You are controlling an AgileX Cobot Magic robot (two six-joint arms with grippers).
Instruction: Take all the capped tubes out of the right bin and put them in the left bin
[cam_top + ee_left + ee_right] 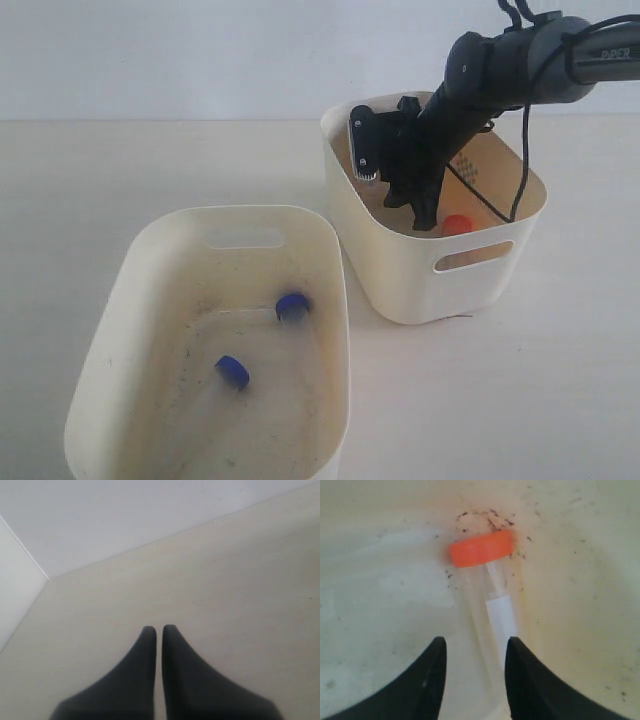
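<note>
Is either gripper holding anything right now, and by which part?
Nothing is held. The right gripper stands open astride the body of the orange-capped tube, which lies in the right bin; the left gripper is shut on nothing.

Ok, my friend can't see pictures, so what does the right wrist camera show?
A clear tube with an orange cap and a white label lies on the speckled floor of a cream bin. The right gripper is open, its two black fingers around the tube's uncapped end.
</note>
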